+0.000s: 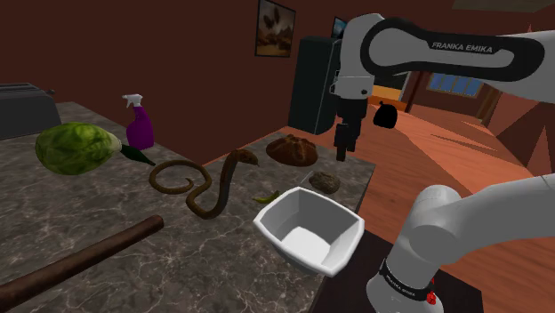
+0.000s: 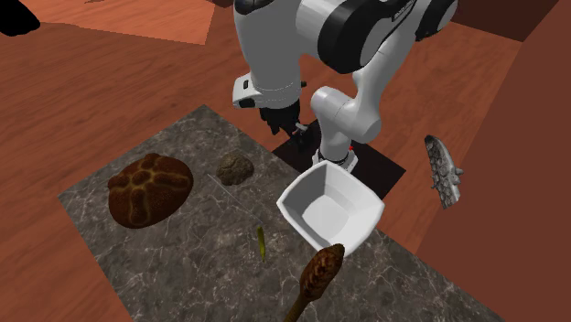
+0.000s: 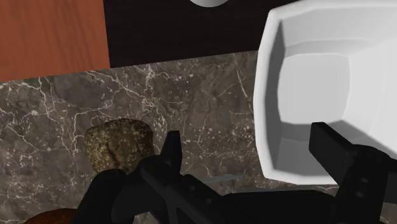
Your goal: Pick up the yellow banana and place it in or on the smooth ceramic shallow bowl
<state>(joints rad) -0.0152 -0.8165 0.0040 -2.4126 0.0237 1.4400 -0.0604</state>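
Note:
The banana (image 1: 267, 196) is a small, thin yellow-green piece lying on the dark marbled counter (image 1: 107, 213), just off the white bowl's far-left corner; it also lies beside the bowl in the second exterior view (image 2: 260, 242). The white shallow bowl (image 1: 311, 229) (image 2: 331, 206) (image 3: 318, 83) sits at the counter's near edge, with nothing in it. My gripper (image 1: 343, 153) (image 2: 282, 126) (image 3: 251, 149) hangs open above the counter, between the bowl and a small brown lump. Its fingers (image 3: 172, 149) stand wide apart and hold nothing.
A small brown lump (image 1: 325, 182) (image 3: 119, 145) and a round brown loaf (image 1: 293, 149) (image 2: 150, 187) lie near the gripper. A brown snake shape (image 1: 200, 182), a green cabbage (image 1: 77, 148), a purple spray bottle (image 1: 139, 123) and a long brown stick (image 1: 80, 258) are further along the counter.

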